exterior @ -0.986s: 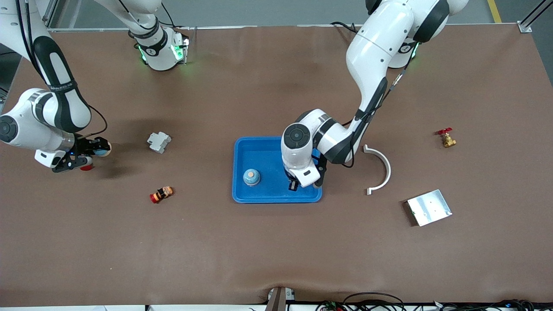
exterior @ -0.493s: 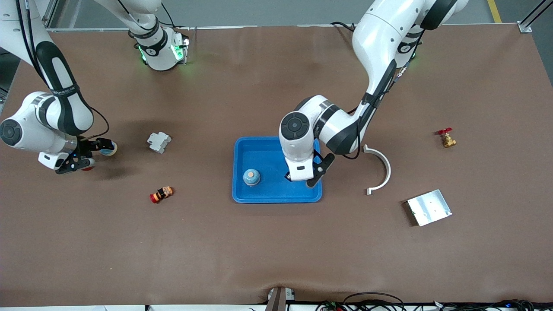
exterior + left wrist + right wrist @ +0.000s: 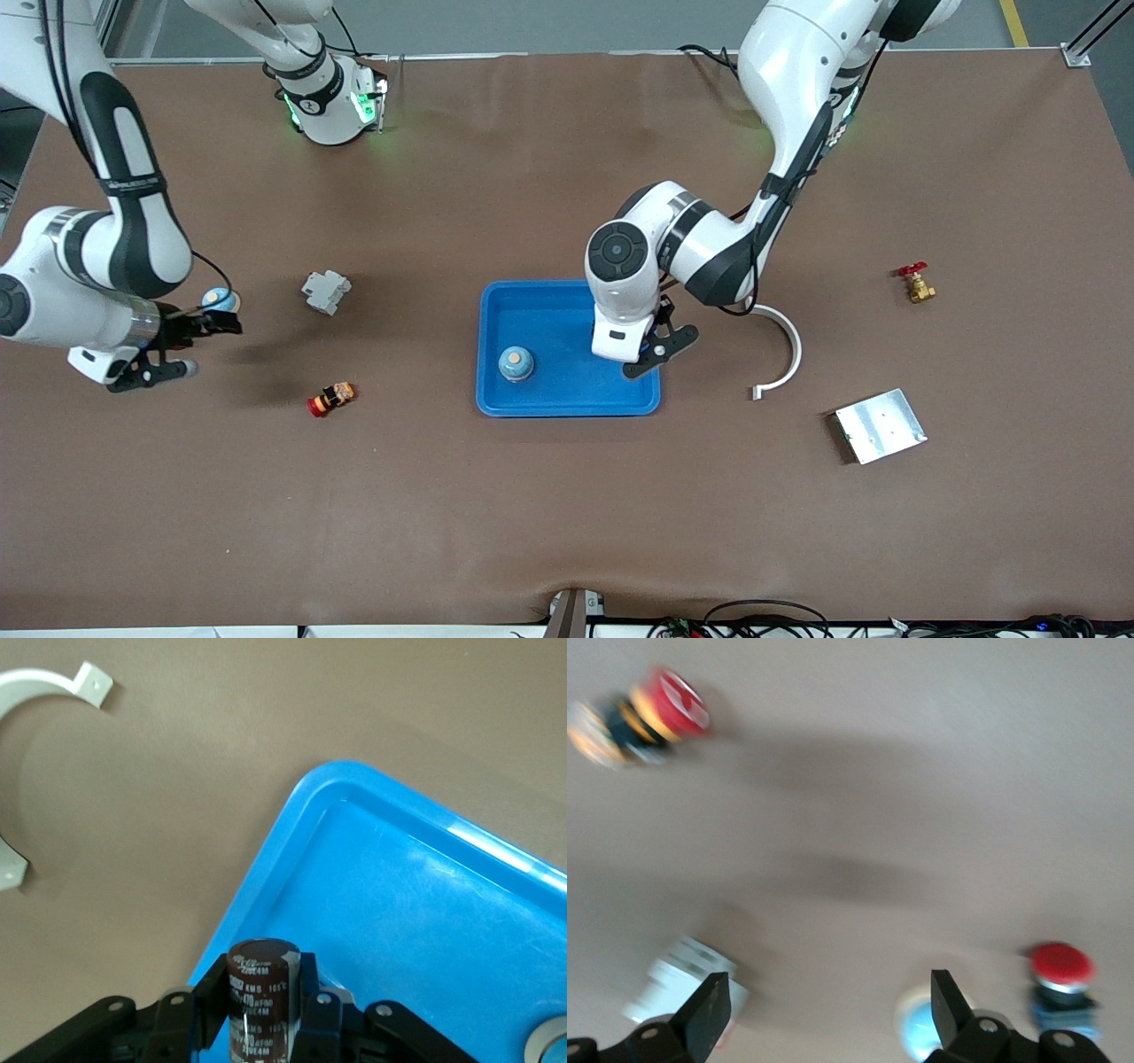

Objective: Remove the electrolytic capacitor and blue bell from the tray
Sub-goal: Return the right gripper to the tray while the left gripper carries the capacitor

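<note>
My left gripper (image 3: 654, 348) is shut on a dark brown cylindrical capacitor (image 3: 263, 988). It holds it upright over the rim of the blue tray (image 3: 549, 306) at the tray's end toward the left arm; the tray also shows in the left wrist view (image 3: 416, 904). A blue domed bell (image 3: 516, 362) with an orange knob stands in the tray. My right gripper (image 3: 213, 346) is open and empty above the table near the right arm's end. A second round blue thing with a pale rim (image 3: 220, 299) stands on the table beside one finger and shows in the right wrist view (image 3: 926, 1028).
A white breaker (image 3: 325, 291) and a red, yellow and black push button (image 3: 331, 398) lie between the right gripper and the tray. A red-capped button (image 3: 1061, 967) shows by the right gripper. A white curved bracket (image 3: 784, 346), a metal plate (image 3: 880, 425) and a brass valve (image 3: 916, 283) lie toward the left arm's end.
My left gripper has turned and moved with the capacitor from over the tray's floor to over its rim. My right hand has shifted nearer the front camera; the round blue thing stays on the table.
</note>
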{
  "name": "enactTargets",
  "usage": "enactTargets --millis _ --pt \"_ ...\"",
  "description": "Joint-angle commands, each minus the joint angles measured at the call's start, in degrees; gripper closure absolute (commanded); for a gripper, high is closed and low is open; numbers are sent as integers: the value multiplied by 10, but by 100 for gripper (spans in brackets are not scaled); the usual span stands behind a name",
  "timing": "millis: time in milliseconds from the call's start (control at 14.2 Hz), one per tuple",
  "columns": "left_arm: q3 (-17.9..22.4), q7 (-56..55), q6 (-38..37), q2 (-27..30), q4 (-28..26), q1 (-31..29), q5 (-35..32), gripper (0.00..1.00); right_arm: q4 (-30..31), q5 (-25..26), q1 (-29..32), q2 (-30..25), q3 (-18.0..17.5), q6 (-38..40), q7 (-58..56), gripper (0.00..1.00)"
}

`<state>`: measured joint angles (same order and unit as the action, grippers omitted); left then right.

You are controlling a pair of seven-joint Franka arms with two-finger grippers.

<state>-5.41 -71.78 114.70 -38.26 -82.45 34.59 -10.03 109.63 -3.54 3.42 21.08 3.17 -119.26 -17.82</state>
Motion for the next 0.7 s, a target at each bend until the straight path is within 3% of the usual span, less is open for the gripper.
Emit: enactTargets --millis 0,141,352,634 --pt "-23 64 14 52 -53 -37 -5 100 -36 -17 -79 10 5 10 156 0" --pt "-42 92 43 74 -90 -68 -8 100 -70 -28 -127 31 -1 10 283 0" --pt "-45 177 132 123 -188 -94 -10 100 -144 -82 -181 76 -1 10 423 0" --pt "-45 244 183 145 -262 -119 -13 100 -208 -71 -270 111 3 9 651 0"
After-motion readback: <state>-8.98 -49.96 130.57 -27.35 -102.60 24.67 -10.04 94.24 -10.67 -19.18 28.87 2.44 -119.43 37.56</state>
